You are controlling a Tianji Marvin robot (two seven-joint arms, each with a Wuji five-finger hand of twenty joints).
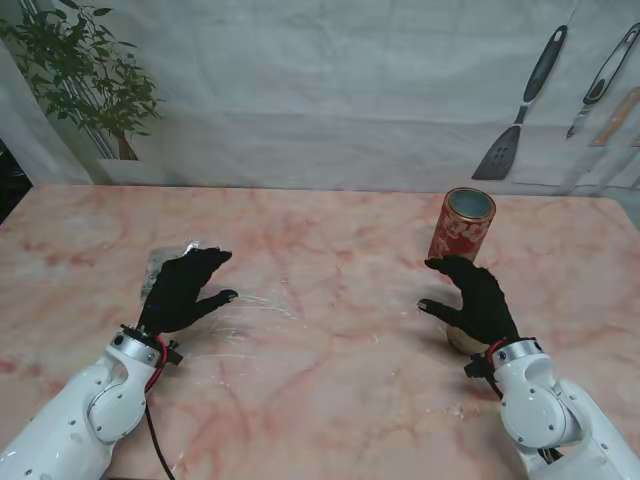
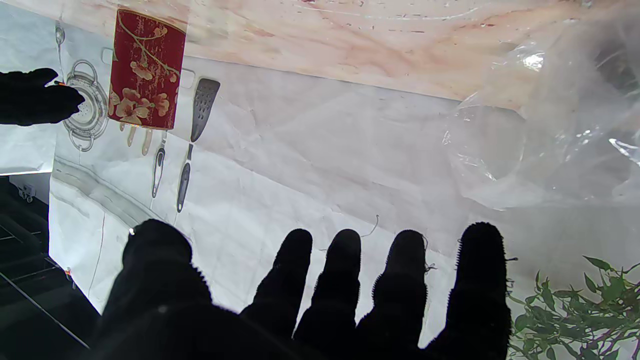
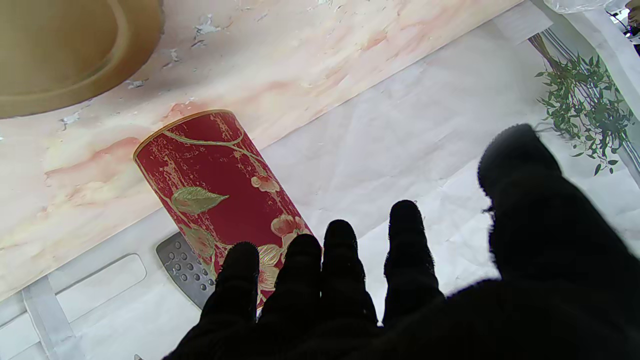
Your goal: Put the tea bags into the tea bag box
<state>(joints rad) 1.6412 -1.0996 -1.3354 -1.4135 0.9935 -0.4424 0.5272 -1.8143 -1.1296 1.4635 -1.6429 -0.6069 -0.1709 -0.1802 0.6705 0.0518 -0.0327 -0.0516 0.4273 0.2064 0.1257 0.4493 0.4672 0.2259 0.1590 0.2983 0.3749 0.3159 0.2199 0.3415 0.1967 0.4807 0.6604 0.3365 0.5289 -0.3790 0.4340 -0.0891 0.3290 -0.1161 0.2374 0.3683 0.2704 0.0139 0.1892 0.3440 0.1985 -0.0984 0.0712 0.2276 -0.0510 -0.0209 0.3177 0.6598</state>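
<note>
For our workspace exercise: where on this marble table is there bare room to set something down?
Bare marble lies between the left hand and right hand, and nearer to me. Crowded: the clear plastic bag beside the left hand; the red floral cylindrical tin and round lid by the right.

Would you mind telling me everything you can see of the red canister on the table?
The red canister is a tall round tube, dark red with a worn print of pale flowers, green leaves and gold vines, and a gold rim. It stands upright on the marble table, its top open, the inside pale bluish. It sits on my right side, just beyond the right hand, whose fingers are spread and apart from it. Nothing touches it but the table.
</note>
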